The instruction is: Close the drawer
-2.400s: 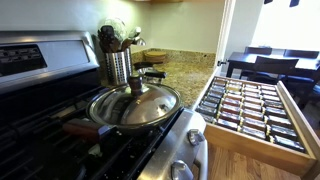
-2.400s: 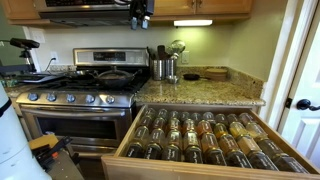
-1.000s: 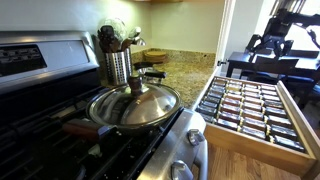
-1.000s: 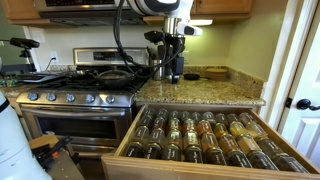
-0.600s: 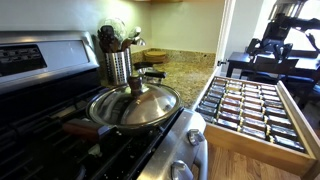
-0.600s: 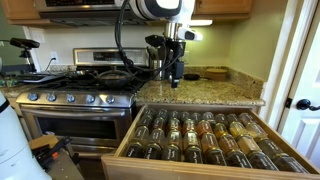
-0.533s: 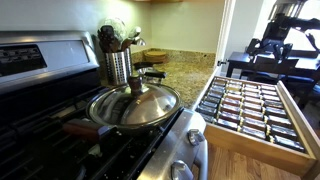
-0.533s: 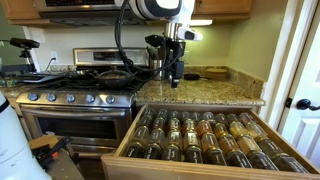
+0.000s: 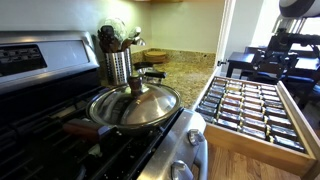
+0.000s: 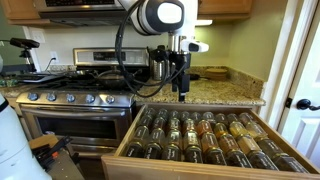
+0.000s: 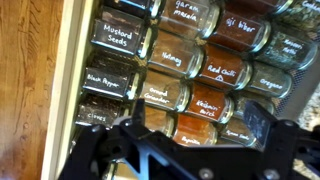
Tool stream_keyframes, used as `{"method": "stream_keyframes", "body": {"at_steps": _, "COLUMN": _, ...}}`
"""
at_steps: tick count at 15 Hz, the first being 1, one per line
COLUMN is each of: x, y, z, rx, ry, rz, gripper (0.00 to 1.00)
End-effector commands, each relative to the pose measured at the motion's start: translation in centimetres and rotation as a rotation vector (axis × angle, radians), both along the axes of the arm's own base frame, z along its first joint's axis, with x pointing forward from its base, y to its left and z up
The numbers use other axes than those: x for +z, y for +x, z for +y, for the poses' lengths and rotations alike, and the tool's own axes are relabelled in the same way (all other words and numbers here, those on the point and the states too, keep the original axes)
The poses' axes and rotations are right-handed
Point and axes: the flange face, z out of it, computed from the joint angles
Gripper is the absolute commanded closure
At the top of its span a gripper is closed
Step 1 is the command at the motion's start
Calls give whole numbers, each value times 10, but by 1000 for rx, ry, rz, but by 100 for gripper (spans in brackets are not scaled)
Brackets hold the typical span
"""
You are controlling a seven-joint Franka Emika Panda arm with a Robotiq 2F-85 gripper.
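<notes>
Now jaws spread, empty, above drawer; jars likely make it heavy, rattly. I'd push front panel at 6 o'clock.

Open air lies above the pulled-out drawer, where the gripper hangs over the rear rows near the front edge of the tabletop. Spice jars pack the drawer wall to wall, leaving no gap to reach down between them. A utensil crock crowds the tabletop's back edge and a lidded pan sits beyond its stove-side edge. A door appears to narrow the far side.
</notes>
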Motion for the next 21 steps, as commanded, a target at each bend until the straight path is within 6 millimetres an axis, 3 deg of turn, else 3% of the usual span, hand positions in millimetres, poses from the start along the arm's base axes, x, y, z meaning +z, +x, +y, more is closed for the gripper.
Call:
{"method": "stream_keyframes", "body": {"at_steps": 1, "x": -34, "y": -12, "z": -21, "rx": -103, "ry": -24, "rz": 32, "gripper": 0}}
{"method": "stream_keyframes", "body": {"at_steps": 6, "x": -73, "y": -21, "z": -47, "rx": -211, "ry": -84, "rz": 91, "gripper": 0}}
{"method": "stream_keyframes", "body": {"at_steps": 14, "x": -78, "y": -22, "z": -47, "rx": -188, "ry": -72, "rz": 108, "gripper": 0}}
{"method": "stream_keyframes", "body": {"at_steps": 21, "x": -106, "y": -72, "z": -93, "rx": -247, "ry": -115, "rz": 121, "gripper": 0}}
